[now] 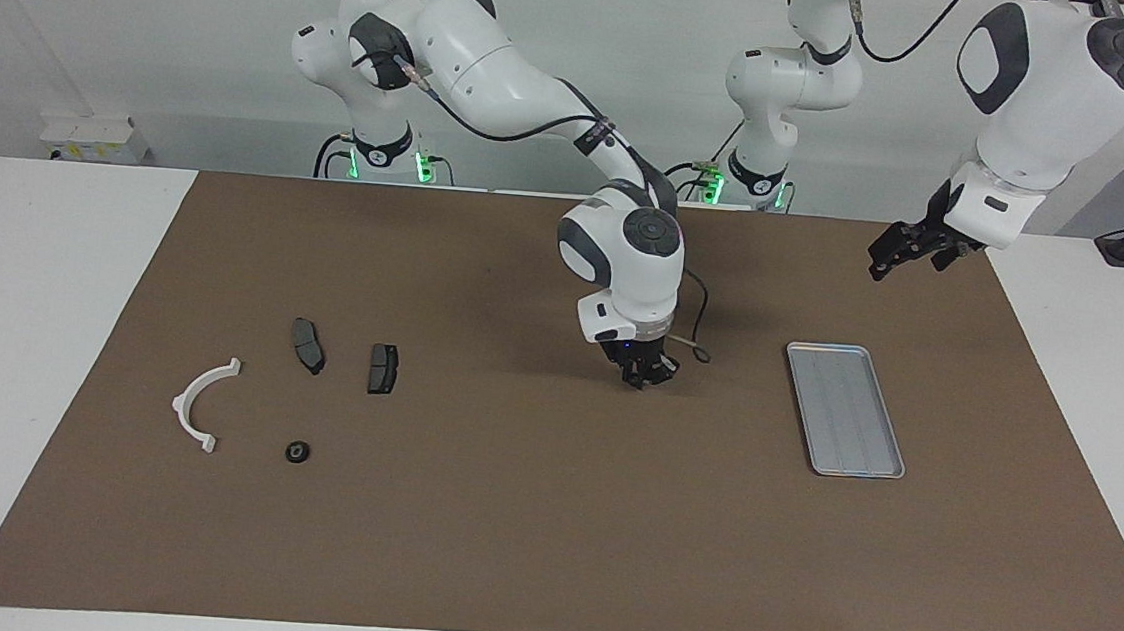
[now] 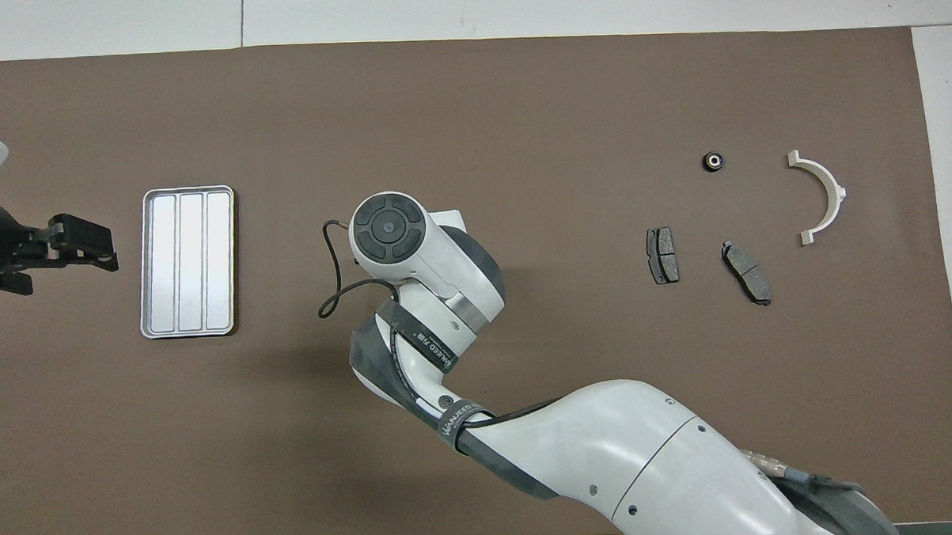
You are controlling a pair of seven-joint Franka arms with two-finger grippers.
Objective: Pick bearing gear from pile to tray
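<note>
Right gripper [image 1: 646, 374] hangs over bare mat [image 1: 506, 512], most likely clenched, whether on anything I cannot tell, tray [image 1: 886, 473] at its 3 o'clock, pile [image 1: 298, 451] at 9. Left gripper [image 1: 889, 258] waits released beside the tray's rim.

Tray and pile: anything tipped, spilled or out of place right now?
Nothing stands out. The tray lies flat and holds no parts. The white bracket, two brake pads and small black round piece lie apart on the mat.
</note>
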